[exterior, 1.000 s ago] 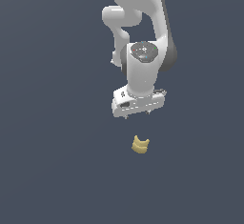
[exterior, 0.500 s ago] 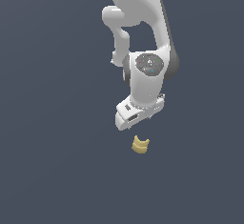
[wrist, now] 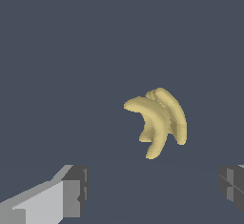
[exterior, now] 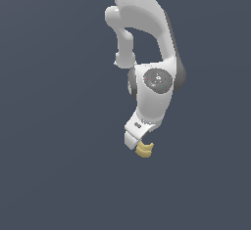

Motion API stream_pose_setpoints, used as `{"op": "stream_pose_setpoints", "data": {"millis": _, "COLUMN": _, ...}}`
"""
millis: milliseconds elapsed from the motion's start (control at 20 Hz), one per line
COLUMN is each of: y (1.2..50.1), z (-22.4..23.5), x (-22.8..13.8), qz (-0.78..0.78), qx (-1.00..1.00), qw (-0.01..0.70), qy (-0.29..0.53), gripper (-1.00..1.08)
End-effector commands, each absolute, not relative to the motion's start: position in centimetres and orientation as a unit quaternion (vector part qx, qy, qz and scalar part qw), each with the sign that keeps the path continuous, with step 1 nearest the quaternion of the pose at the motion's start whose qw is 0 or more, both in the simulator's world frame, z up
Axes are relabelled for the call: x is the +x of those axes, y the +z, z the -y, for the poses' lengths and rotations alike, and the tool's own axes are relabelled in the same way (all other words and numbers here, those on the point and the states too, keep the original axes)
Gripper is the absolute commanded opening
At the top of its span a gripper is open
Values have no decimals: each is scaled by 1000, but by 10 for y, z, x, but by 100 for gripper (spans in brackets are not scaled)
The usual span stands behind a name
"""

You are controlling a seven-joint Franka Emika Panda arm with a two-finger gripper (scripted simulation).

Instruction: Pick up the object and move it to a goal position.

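Note:
The object [exterior: 144,149] is a small pale yellow piece with curved, layered lobes, lying on the dark floor. In the wrist view the object [wrist: 158,120] sits between and ahead of the two fingers. My gripper [wrist: 152,189] is open, with one fingertip [wrist: 76,189] and the other fingertip [wrist: 232,185] wide apart and nothing between them. In the exterior view the white hand [exterior: 137,135] has come down right next to the object and hides the fingers behind its body.
A plain dark blue-grey floor [exterior: 54,165] surrounds the object. The white arm [exterior: 147,38] rises toward the top of the exterior view.
The arm has lowered and tilted, bringing the hand down from well above the object to right beside it. The object has not moved.

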State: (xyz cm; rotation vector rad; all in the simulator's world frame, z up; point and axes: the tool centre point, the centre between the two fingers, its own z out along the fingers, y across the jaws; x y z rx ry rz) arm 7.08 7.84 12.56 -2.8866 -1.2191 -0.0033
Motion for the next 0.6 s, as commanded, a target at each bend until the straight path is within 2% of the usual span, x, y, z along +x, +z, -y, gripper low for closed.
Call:
{"op": "stream_pose_setpoints", "data": {"millis": 0, "y": 120, "z": -80, "x": 77, "qz": 423, "qx": -906, "qw": 3, "qy": -1, "gripper": 100}}
{"op": "stream_pose_setpoints", "data": {"millis": 550, "y": 100, "z": -82, "x": 99, "qz": 537, "qx": -844, "qw": 1, "qy": 0, "gripper": 100}}
